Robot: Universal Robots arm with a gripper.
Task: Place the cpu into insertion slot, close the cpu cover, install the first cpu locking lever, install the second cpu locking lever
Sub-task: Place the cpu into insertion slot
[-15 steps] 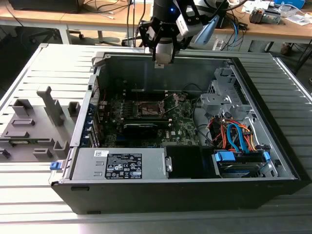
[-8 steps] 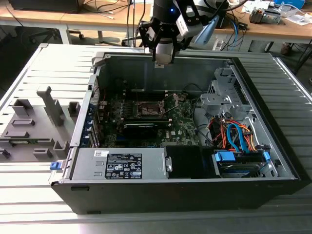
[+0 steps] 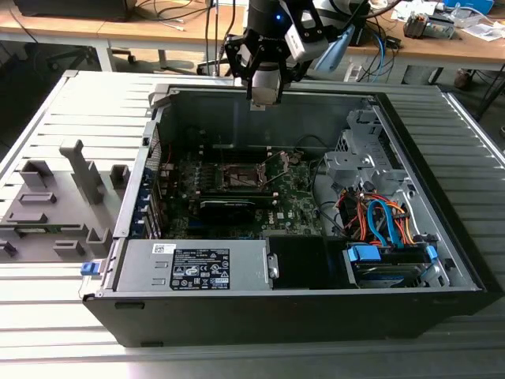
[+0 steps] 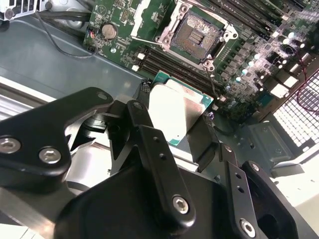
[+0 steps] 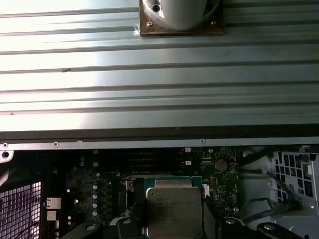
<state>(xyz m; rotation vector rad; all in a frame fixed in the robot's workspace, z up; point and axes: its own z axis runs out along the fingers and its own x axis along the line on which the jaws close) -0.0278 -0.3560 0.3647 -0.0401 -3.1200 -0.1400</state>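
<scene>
One computer case (image 3: 300,316), open-topped. One motherboard (image 3: 292,197) inside it. One insertion slot (image 4: 197,35). One cpu (image 5: 174,214). One gripper (image 3: 260,99), at twelve o'clock of the case in the exterior view. One coin cell (image 4: 108,31). One labelled silver box (image 3: 193,264), at seven o'clock within the case. One blue-tabbed drive (image 3: 387,260), at five o'clock. One orange-and-blue cable bundle (image 3: 379,221). One grey fixture plate (image 3: 47,213), at nine o'clock outside the case; its uprights cannot be counted surely.
</scene>
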